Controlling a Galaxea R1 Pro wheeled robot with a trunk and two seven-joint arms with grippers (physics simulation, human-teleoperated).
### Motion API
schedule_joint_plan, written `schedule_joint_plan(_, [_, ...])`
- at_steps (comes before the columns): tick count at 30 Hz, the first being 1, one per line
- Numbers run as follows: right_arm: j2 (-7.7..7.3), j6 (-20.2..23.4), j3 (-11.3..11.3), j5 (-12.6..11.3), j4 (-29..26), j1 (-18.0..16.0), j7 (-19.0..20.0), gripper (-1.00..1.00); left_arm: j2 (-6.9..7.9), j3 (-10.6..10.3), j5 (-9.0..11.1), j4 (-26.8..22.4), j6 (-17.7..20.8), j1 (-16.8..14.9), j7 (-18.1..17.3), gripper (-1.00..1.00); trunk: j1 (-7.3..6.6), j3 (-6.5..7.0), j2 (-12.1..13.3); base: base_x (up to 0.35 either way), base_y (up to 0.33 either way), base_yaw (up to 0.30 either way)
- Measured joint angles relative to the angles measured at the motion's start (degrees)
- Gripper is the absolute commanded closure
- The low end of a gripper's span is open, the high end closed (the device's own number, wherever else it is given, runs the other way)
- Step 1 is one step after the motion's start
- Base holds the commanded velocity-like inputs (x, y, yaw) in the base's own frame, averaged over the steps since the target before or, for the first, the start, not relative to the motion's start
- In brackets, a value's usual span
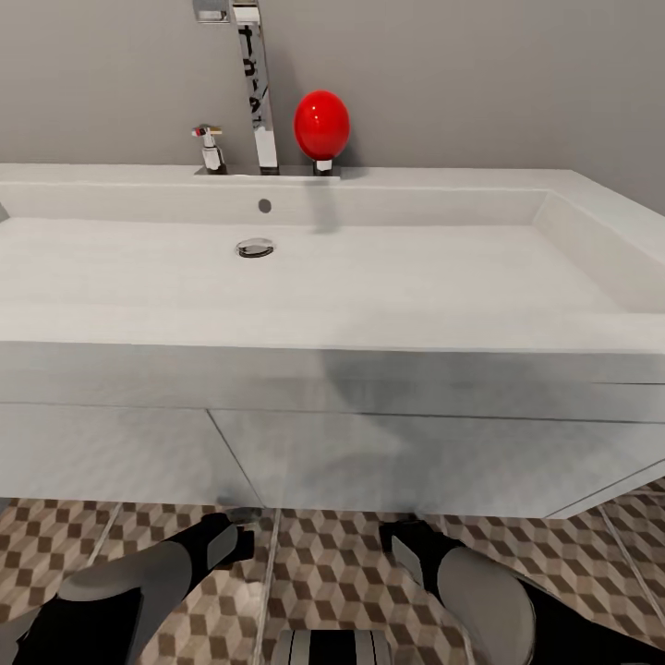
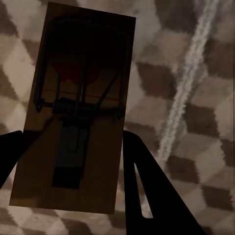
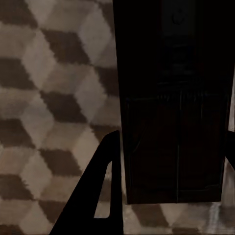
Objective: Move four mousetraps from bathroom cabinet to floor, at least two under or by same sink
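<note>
1. Nearest my left wrist camera: a mousetrap (image 2: 73, 107), brown wood with a dark spring bar and a red patch, sits between the left gripper (image 2: 68, 161) fingers, which look pinched on its sides, above the bathroom floor (image 2: 196, 161).
2. Right wrist view: a second mousetrap (image 3: 174, 103), very dark, lies between the right gripper (image 3: 171, 161) fingers; I read it as held, but contact is hard to confirm.
3. Head view: both arms reach low under the sink (image 1: 332, 434); its front edge hides the fingertips.
4. Progress, my judgement: two traps carried to the sink, neither set down yet.
5. Whether either trap touches the tiles I cannot tell.
</note>
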Motion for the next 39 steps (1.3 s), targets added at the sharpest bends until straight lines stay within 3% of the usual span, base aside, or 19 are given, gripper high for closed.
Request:
schedule_joint_plan(2, [0.00, 0.0, -0.3, -3.4, 0.1, -0.5, 0.0, 1.00, -0.22, 0.0, 0.0, 0.0, 0.0, -0.3, 0.1, 1.00, 0.00, -0.01, 0.0, 0.000, 0.000, 0.000])
schedule_joint_plan(8, [0.01, 0.0, -0.4, -6.4, 0.7, -0.7, 0.0, 1.00, -0.39, 0.1, 0.1, 0.0, -0.1, -0.9, 0.2, 1.00, 0.00, -0.02, 0.0, 0.000, 0.000, 0.000])
schedule_joint_plan(13, [-0.06, 0.0, -0.6, -6.9, 0.8, -0.7, 0.0, 1.00, -0.33, -0.6, -0.3, 0.0, -0.1, -0.9, 0.2, 1.00, 0.00, -0.02, 0.0, 0.000, 0.000, 0.000])
schedule_joint_plan(16, [-0.04, -0.1, -0.7, -7.1, 0.8, -0.7, 0.0, 1.00, -0.40, 0.1, 0.1, 0.0, -0.1, -0.9, 0.3, 1.00, 0.00, -0.02, 0.0, 0.000, 0.000, 0.000])
schedule_joint_plan(23, [-0.03, -0.1, -0.8, -7.2, 0.8, -0.7, -0.1, 1.00, -2.20, 0.2, 0.0, -0.3, -0.2, -0.9, 0.3, 1.00, 0.01, -0.02, 0.0, 0.000, 0.000, 0.000])
schedule_joint_plan(28, [-0.10, -0.2, -0.5, -6.9, 0.8, -0.7, -0.1, 1.00, -1.90, -1.1, -0.6, -0.3, -0.1, -1.0, 0.2, 1.00, 0.00, -0.02, 0.0, 0.000, 0.000, 0.000])
schedule_joint_plan(39, [-0.04, -1.7, -0.9, -7.2, 0.6, -0.6, -0.3, 1.00, -1.84, -0.2, 0.0, -0.3, -2.6, -0.9, 0.2, 1.00, 0.02, -0.02, 0.0, 0.000, 0.000, 0.000])
